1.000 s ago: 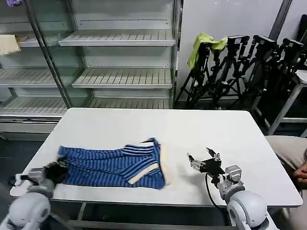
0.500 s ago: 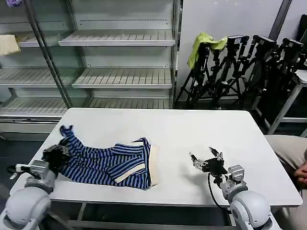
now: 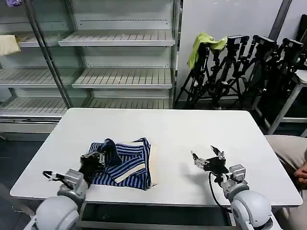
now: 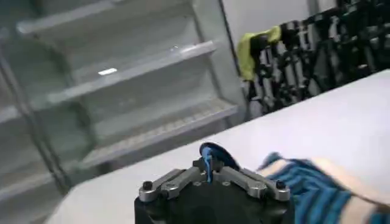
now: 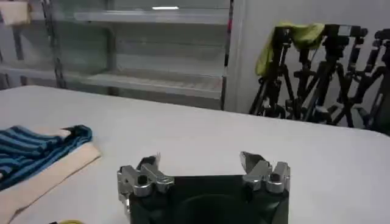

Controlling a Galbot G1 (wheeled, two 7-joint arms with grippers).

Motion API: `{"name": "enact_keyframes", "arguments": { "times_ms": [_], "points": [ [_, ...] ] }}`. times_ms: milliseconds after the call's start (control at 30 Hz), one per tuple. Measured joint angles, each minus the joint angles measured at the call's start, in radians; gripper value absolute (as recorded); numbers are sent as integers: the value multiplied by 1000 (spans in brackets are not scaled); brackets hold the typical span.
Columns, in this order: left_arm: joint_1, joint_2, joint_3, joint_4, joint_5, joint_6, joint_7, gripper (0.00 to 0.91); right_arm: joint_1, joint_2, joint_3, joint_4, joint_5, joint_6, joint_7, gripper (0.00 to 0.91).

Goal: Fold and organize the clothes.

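Nearest you, your left gripper (image 3: 98, 158) is raised high over the near-left part of the table (image 3: 201, 124), its fingers clenched on a bunched end of the striped shirt (image 3: 125, 165); in the left wrist view a small tuft of blue fabric pokes up between the closed jaws, so the grasp looks secure. That pinched end is raised above the rest of the garment and carried over it, which reads as one side being laid across the body to make a fold. The shirt itself lies left of centre on the table, partly doubled, with its cream trim (image 3: 153, 165) along the edge facing your right arm. Your right gripper (image 3: 209, 159) hovers well above the tabletop on the near-right, fingers spread and grasping nothing, well apart from the cloth; I judge it is waiting clear so the fold can land unhindered. Beyond the table stand bare shelves (image 3: 120, 38) and tripods (image 3: 249, 67) with a yellow-green cloth (image 3: 204, 43) draped on one.
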Motion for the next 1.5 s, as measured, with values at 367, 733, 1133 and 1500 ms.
{"name": "enact_keyframes", "arguments": {
  "times_ms": [367, 733, 1133, 1500],
  "points": [
    [-112, -32, 63, 13, -93, 30, -55, 10, 2, 5, -2, 0, -7, 0, 1, 907],
    [-181, -56, 115, 0, -232, 64, -106, 10, 5, 6, -5, -3, -12, 0, 1, 907],
    [-205, -88, 166, 35, -243, 77, -109, 10, 3, 7, -7, -2, -13, 2, 1, 907],
    [-182, -91, 149, -1, -211, 77, -89, 10, 6, 8, -9, -4, -15, 3, 0, 907]
  ]
}}
